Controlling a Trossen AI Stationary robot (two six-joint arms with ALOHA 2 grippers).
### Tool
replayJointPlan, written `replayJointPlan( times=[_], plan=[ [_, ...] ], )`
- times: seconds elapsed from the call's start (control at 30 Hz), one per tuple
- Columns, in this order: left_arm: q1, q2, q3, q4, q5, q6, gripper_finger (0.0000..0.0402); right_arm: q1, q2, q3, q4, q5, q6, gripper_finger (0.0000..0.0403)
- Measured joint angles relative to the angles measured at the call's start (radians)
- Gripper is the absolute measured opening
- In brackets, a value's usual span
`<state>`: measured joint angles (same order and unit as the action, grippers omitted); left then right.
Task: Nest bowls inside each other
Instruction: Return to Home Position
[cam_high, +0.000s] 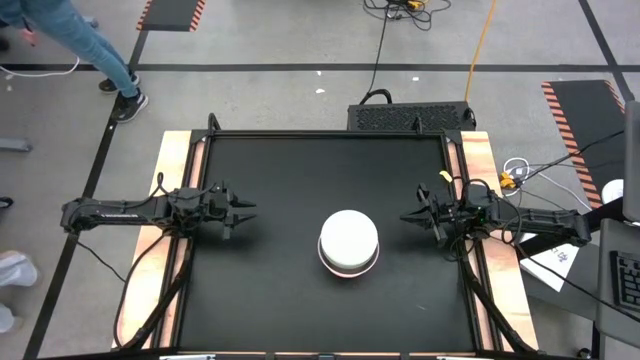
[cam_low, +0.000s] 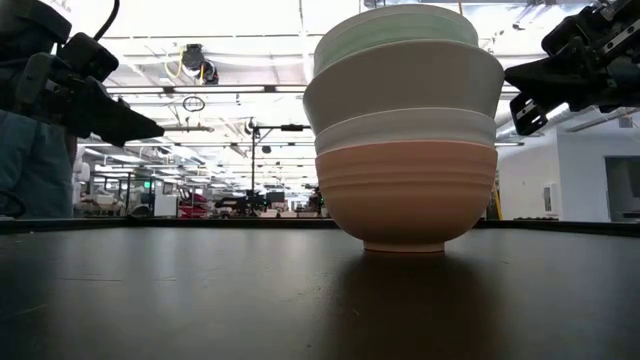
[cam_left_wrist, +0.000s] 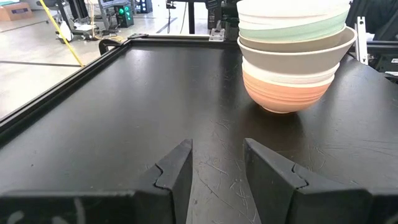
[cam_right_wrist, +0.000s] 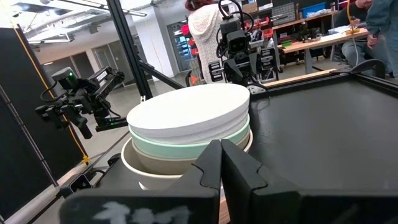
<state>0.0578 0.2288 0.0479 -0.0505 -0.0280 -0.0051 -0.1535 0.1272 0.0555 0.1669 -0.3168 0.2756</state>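
L tool (cam_left_wrist: 217, 146) slightly apart, R tool (cam_right_wrist: 221, 144) closed; salmon bowl (cam_low: 405, 195) full in low view, rim-only from high.

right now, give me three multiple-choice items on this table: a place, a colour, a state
1. Where on the table is the bowl stack?
A. Between the left end effector and the right end effector
B. At the left edge
C. In the right end effector
2. The bottom bowl is:
A. Mint green
B. Salmon-orange
C. Black
3. The left end effector is:
A. Shut on a bowl
B. Open, empty
C. Out of view
Key: 1A, the high view shows it flanked; 2B, the low view shows salmon at the base; 3B, its wrist view shows parted fingers.
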Motion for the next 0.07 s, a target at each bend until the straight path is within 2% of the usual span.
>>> replayJointPlan(
  times=[0.07],
  plan=[
    [0.000, 0.000, 0.000, 0.000, 0.000, 0.000, 0.0145, 0.000, 0.000, 0.000, 0.000, 0.000, 0.000, 0.0000]
  ],
)
